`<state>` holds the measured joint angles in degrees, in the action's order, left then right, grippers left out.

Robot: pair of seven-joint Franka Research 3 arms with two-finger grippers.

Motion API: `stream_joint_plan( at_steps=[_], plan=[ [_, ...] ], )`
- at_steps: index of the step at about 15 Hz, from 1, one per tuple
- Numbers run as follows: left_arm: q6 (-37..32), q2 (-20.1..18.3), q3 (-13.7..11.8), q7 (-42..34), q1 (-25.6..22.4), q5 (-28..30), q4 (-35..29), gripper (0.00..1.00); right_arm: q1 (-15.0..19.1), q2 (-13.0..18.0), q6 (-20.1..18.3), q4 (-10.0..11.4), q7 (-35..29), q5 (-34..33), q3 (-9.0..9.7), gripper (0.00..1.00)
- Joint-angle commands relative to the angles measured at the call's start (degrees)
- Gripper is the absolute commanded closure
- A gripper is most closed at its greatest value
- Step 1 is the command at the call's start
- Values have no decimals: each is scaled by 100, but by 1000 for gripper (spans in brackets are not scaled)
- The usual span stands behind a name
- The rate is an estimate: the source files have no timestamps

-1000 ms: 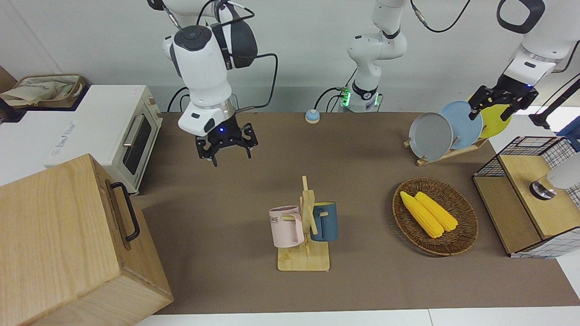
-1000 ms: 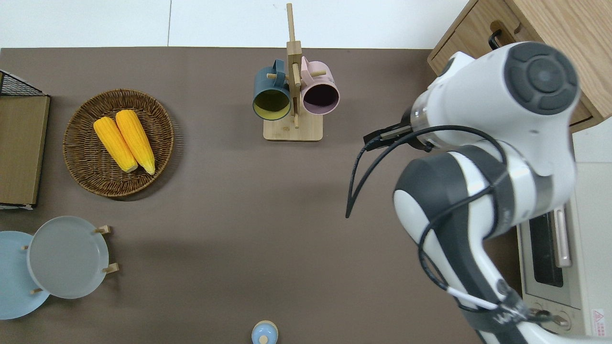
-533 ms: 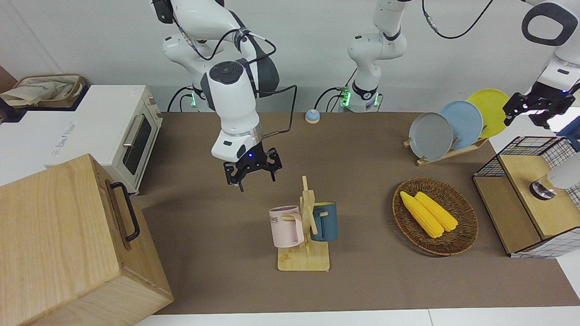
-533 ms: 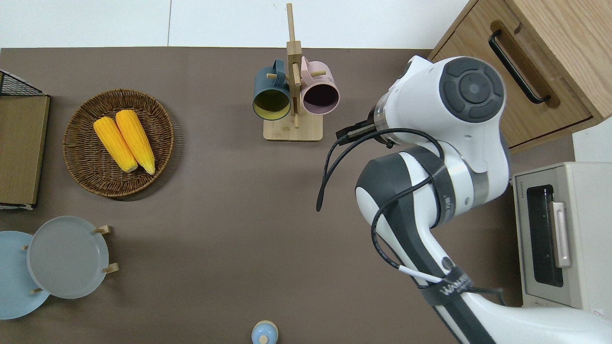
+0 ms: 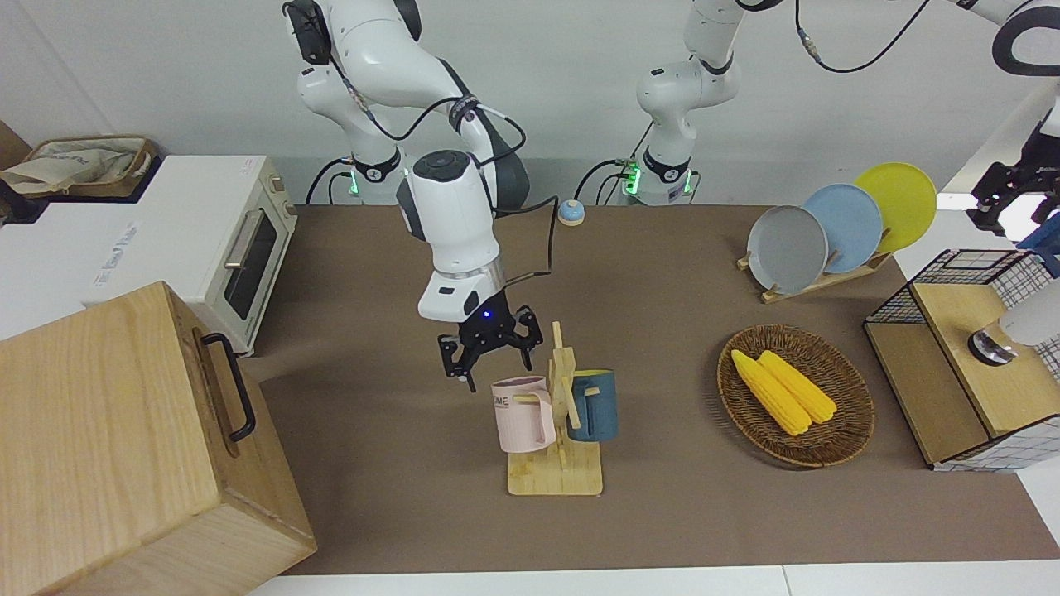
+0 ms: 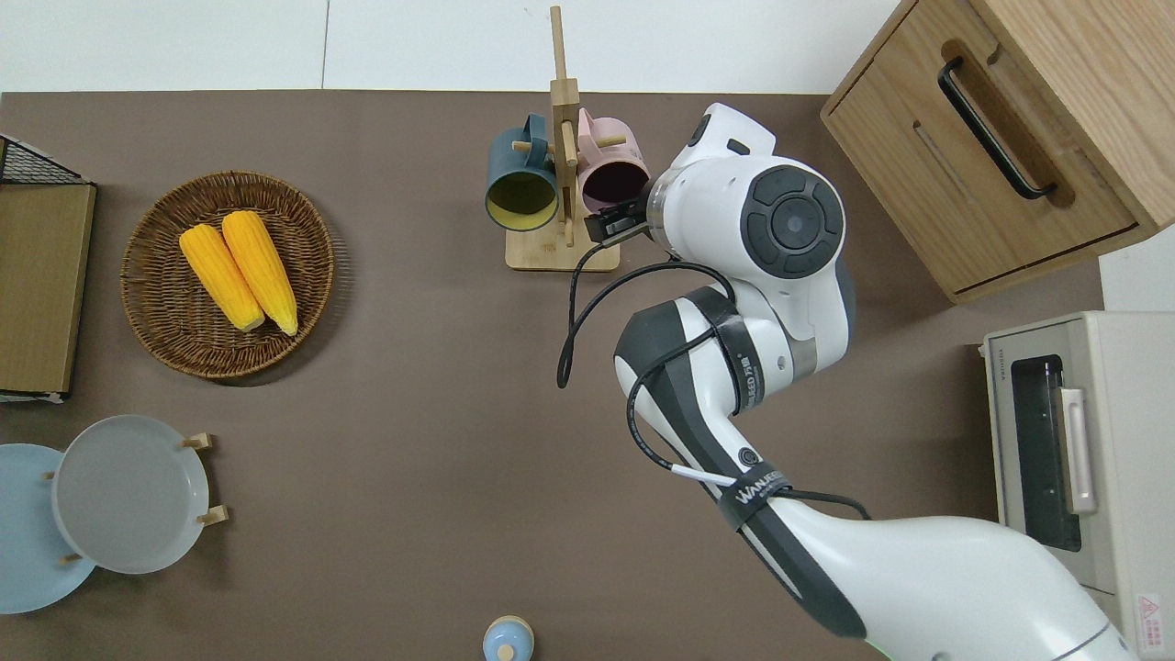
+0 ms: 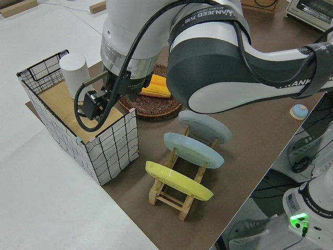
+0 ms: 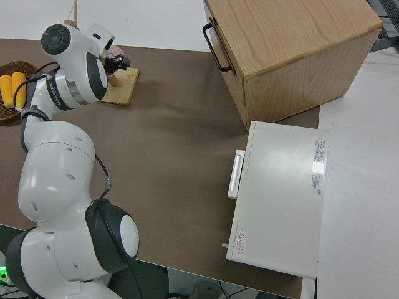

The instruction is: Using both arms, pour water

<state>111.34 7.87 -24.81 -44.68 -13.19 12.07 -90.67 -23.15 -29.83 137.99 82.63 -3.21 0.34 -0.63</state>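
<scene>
The task looks barely begun: nothing is held and no water has been poured. The right gripper [image 5: 490,352] hangs over the rack's edge beside the pink mug [image 5: 523,412], fingers spread wide and empty, pointing down at the table. That mug and the dark blue mug [image 5: 595,405] both hang by their handles on the wooden mug rack [image 5: 560,439], which stands toward the table edge farthest from the robots; each mug's long axis lies roughly level, mouths facing the robots. The left gripper [image 5: 1012,192] is up over the wire-sided shelf [image 7: 99,133] at the left arm's end of the table, near the white cylindrical bottle [image 7: 74,74]; whether its fingers are apart I cannot tell. Grasping, lifting and pouring all remain
</scene>
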Motion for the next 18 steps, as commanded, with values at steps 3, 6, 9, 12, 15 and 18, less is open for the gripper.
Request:
stream_joint_plan(
  at_steps=[3, 6, 9, 12, 15, 18],
  plan=[
    [966, 127, 38, -111, 71, 857, -380, 2, 21, -427, 290, -546, 40, -201, -25, 84],
    [1661, 171, 91, -199, 106, 1427, -627, 2, 56, -497, 404, -660, 40, -298, -16, 176],
    [1944, 355, 108, -628, 124, 1999, -636, 2, 56, -523, 404, -687, 49, -307, -25, 416],
    [2294, 504, 187, -1129, 115, 2518, -636, 2, 56, -523, 404, -704, 49, -351, -25, 653],
    [2812, 663, 353, -1148, 133, 2713, -618, 2, 65, -515, 404, -705, 49, -429, -25, 853],
    [3069, 812, 486, -1148, 124, 2993, -592, 5, 73, -506, 387, -705, 57, -456, -51, 988]
  ],
)
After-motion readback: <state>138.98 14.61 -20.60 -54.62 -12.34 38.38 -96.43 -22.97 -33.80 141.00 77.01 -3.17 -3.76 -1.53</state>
